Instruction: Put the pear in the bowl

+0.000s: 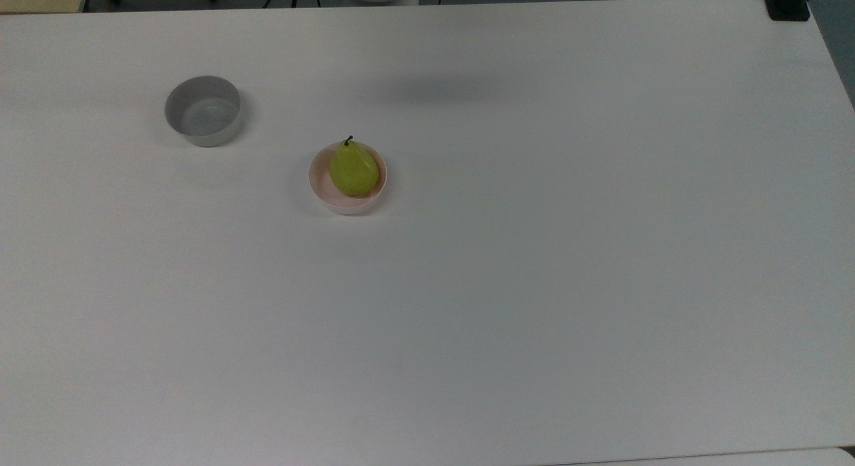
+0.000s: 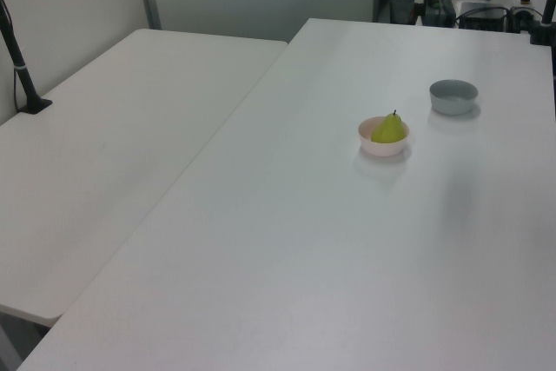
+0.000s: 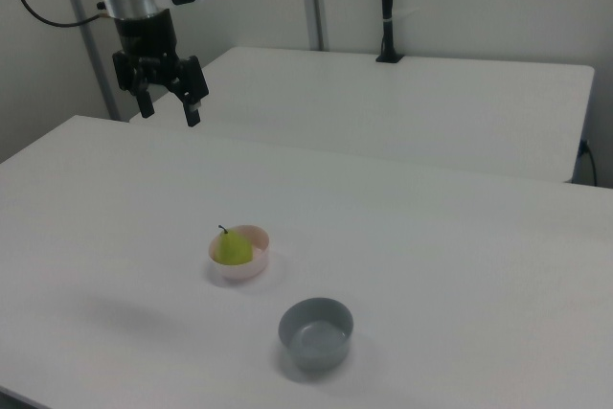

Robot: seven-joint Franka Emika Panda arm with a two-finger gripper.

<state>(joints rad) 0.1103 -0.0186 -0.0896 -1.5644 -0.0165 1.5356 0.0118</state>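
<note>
Your pear point(image 1: 353, 169) lies inside the pink bowl point(image 1: 323, 185), stem point(image 1: 348, 140) toward the far edge of the table point(image 1: 534, 252) in the top view. In the left view the pear point(image 2: 389, 129) stands above the pink bowl's point(image 2: 382, 148) rim, narrow end up and tilted slightly; in the right view the pear point(image 3: 231, 247) sits toward the right view's left side of the pink bowl point(image 3: 254, 258).

Your gripper point(image 3: 169, 107) hangs in the air at the right view's upper left, well apart from both bowls — fingers point(image 3: 193, 105) spread, nothing between them, pointing downward.

The grey bowl point(image 1: 203, 111) stands on the table by itself, well apart from the pink one: to the top view's upper left of it, and nearer the camera in the right view point(image 3: 315, 332). You will find it holds nothing.

A second white table point(image 2: 104, 154) adjoins the first along the left view's left — a black post point(image 2: 19, 62) stands on it.
</note>
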